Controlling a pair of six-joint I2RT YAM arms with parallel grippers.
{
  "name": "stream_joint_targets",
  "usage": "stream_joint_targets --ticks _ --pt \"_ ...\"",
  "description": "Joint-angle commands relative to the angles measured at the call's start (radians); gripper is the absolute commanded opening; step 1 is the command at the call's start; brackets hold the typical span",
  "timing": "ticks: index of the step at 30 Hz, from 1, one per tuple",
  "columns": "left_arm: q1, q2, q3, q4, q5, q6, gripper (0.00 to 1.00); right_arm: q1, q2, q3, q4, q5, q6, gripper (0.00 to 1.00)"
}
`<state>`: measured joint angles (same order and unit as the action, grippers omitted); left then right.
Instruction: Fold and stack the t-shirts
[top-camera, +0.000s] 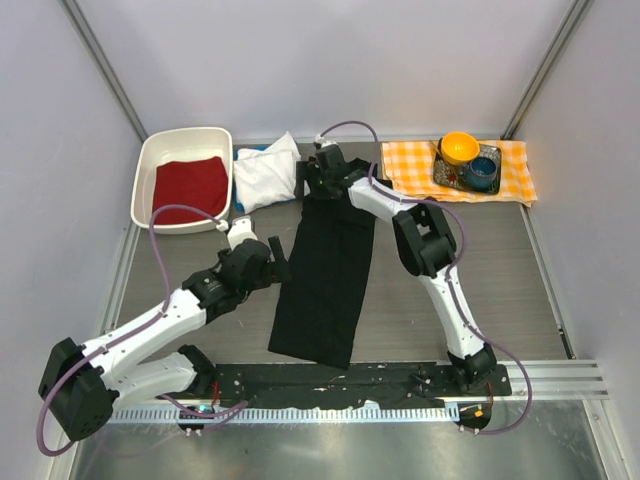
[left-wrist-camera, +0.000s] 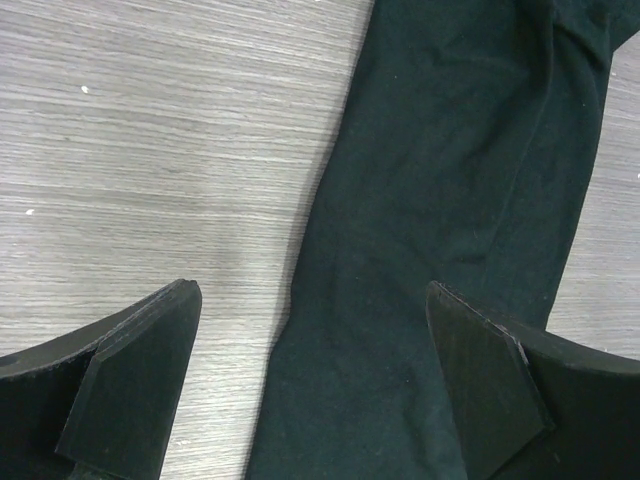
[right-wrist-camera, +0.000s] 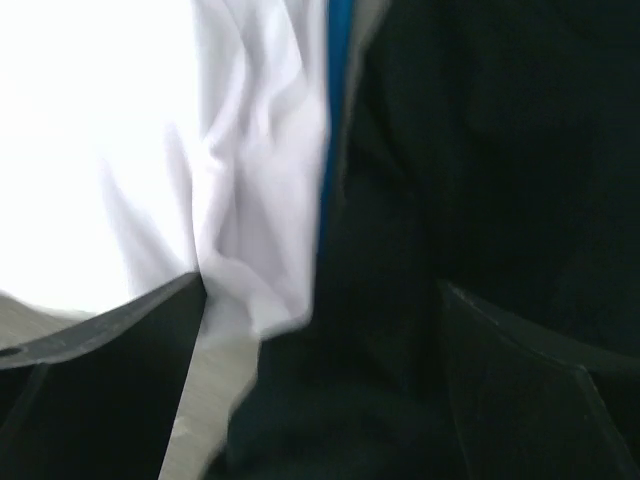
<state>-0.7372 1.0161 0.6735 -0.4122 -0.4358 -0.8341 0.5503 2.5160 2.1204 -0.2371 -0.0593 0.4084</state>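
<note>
Black t-shirt (top-camera: 325, 275) lies as long strip on table (top-camera: 480, 270), white t-shirt (top-camera: 265, 175) just beside its far end. Left gripper (left-wrist-camera: 310, 300) jaws apart over left edge; right gripper (right-wrist-camera: 322, 290) jaws apart at far end. Risk: right pinch catches white cloth too.

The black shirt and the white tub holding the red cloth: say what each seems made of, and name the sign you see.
Black shirt: soft matte cloth, likely cotton; it creases and lies limp. White tub: probably smooth plastic; rounded moulded rim, slight sheen.
</note>
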Motion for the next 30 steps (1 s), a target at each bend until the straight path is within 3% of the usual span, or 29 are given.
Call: stream_joint_targets --ticks 1,4,7,13,19,23,30 --pt "0.002 -0.01 -0.031 0.061 0.069 -0.028 1.0 0.068 -0.345 -0.343 0.099 0.249 -0.078 1.0" --pt "0.001 -0.02 -0.075 0.053 0.085 -0.042 1.0 0.115 -0.604 -0.551 0.183 0.434 -0.134 0.99" --pt "-0.002 -0.05 -0.135 0.052 0.075 -0.063 1.0 0.149 -0.79 -0.651 0.089 0.534 -0.114 1.0" --pt "-0.039 -0.097 -0.239 0.065 0.134 -0.129 1.0 0.224 -1.141 -0.982 -0.068 0.513 0.068 0.99" --pt "-0.088 -0.126 -0.307 0.099 0.187 -0.171 0.95 0.445 -1.391 -1.27 -0.225 0.523 0.35 0.98" --pt "-0.097 -0.186 -0.339 0.099 0.248 -0.178 0.93 0.574 -1.502 -1.451 -0.252 0.538 0.545 0.95" --pt "-0.105 -0.297 -0.411 0.067 0.379 -0.23 0.86 0.829 -1.539 -1.564 -0.306 0.633 0.814 0.94"
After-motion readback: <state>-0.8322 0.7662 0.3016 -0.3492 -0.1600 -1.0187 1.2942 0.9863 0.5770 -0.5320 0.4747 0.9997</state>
